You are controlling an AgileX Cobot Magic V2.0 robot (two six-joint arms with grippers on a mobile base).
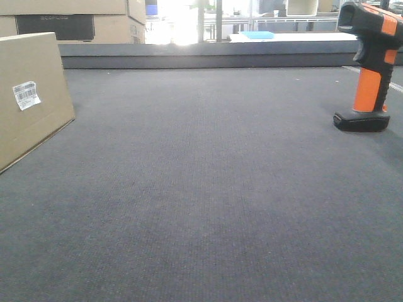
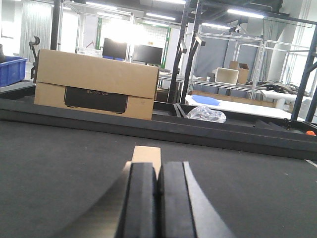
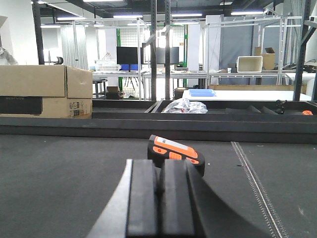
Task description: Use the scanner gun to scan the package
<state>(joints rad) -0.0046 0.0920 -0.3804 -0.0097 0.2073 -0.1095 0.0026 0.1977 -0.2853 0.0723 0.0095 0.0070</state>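
Our front view sits low on the mat (image 1: pixel 201 207), looking forward. Both wrist views look forward past their own fingers (image 2: pixel 158 203) (image 3: pixel 161 198), sharing the stacked cartons (image 2: pixel 94 84) (image 3: pixel 44 91) beyond the mat's far edge.

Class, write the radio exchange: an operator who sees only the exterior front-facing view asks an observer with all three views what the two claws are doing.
Operator: I see the package and the scanner gun, but no claws. What about the left one?
Observer: The left claw is shut on nothing, with the package's top showing just beyond its tips.
Operator: And the right?
Observer: The right claw is also shut on nothing, with the scanner gun's head just beyond it.
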